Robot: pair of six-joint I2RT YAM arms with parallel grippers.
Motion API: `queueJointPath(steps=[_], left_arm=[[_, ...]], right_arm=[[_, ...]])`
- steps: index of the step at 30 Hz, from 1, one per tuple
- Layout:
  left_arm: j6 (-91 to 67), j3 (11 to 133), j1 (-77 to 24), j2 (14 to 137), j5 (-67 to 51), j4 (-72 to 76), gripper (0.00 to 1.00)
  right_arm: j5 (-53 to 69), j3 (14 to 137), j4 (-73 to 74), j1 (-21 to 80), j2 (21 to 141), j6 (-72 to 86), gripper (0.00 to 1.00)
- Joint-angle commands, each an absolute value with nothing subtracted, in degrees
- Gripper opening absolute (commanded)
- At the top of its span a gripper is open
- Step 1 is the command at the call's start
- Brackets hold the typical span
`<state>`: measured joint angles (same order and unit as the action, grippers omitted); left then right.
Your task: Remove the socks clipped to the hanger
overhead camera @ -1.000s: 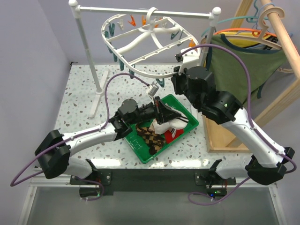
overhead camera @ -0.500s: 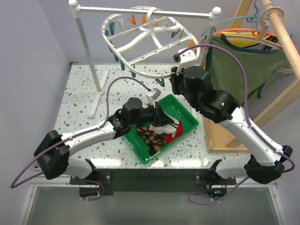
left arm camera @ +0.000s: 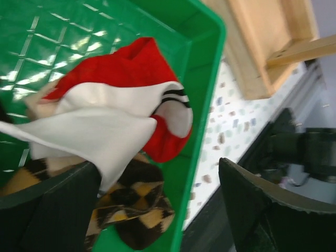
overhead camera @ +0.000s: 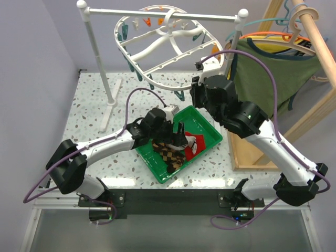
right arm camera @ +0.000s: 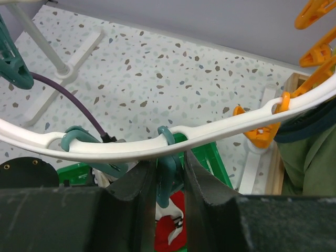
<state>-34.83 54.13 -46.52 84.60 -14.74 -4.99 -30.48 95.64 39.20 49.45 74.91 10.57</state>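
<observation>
**Socks in the tray; right hand on a peg at the hanger's near rim**

The left hand (left arm camera: 157, 173) hangs low over the green plastic tray (left arm camera: 207, 79), its fingers spread wide with nothing gripped between them. The socks lie beneath it. The red sock (left arm camera: 131, 63) is pressed against the tray's right wall, the white sock (left arm camera: 105, 131) is draped across it, and the brown-and-tan checkered socks (left arm camera: 131, 207) lie at the near side. Just past that wall runs a narrow strip of speckled counter (left arm camera: 220, 131), then the base of the pale wooden frame (left arm camera: 262, 47), so room to the right is tight.

The right hand (right arm camera: 169, 181) is up at the near rim of the white oval plastic drying hanger (right arm camera: 210, 134). Its fingers are closed on a teal clothespin (right arm camera: 168, 157) dangling from that rim. An orange clothespin (right arm camera: 257, 131) hangs just to its right and a second teal clothespin (right arm camera: 76, 137) to its left. The left arm's purple cable (right arm camera: 68, 101) passes under the rim there. The hanger hooks over the white rail stand (overhead camera: 97, 58), and the olive-green top (overhead camera: 268, 73) hangs close on the right arm's right.
</observation>
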Motion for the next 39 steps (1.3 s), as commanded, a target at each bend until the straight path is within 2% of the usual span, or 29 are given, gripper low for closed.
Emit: queueJointPath(steps=[1,5,6,8,10,12,13,19,23,25,31,36,39], left_arm=[[-28.7,59.6,-46.4,83.4,-6.7,-14.8,1.0],[-27.2,59.9,-46.5,80.4,-2.0,-19.0,1.0],[-27.6,59.3,-46.4,79.3,-2.3,-17.9,1.0],[-28.3,56.3,-46.4,75.2,-4.6,-14.0,1.0],[-29.0,52.9,-46.4,72.3,-6.1,-11.3,1.0],[-29.0,51.2,-46.4,68.5,-7.2,-9.6,1.0],[-29.0,50.9,-46.4,67.3,-6.9,-9.5,1.0],[-30.0,47.4,-46.5,58.0,-9.0,-5.9,1.0],[-31.8,42.3,-46.5,52.1,-10.8,1.1,1.0],[-33.7,36.8,-46.5,46.8,-10.7,4.4,1.0],[-41.6,17.0,-46.6,30.2,-11.1,25.6,1.0],[-46.9,4.3,-46.5,19.4,-10.1,36.4,1.0],[-48.9,-2.4,-46.5,12.4,-10.3,42.2,1.0]], right_arm=[[-29.5,95.7,42.7,49.6,73.7,15.1,0.15],[-29.0,95.8,45.2,49.6,73.1,17.4,0.34],[-29.0,95.8,46.7,49.6,72.9,17.9,0.47],[-28.8,96.4,48.4,49.6,72.4,19.6,0.59],[-28.4,97.0,51.0,49.6,72.0,20.9,0.79],[-28.1,97.6,53.4,49.5,71.4,21.7,0.9],[-27.8,97.2,54.0,49.6,70.6,22.5,0.99],[-21.5,87.1,51.6,49.6,60.6,25.0,0.99],[-14.1,74.1,44.2,49.6,54.3,25.9,0.99],[-9.6,68.7,37.4,49.6,51.3,26.8,0.99],[-1.3,40.3,8.7,49.6,41.0,34.2,0.99],[-1.6,25.9,-11.4,49.6,37.0,41.8,0.99],[-4.2,18.6,-17.5,49.6,33.8,43.9,0.99]])
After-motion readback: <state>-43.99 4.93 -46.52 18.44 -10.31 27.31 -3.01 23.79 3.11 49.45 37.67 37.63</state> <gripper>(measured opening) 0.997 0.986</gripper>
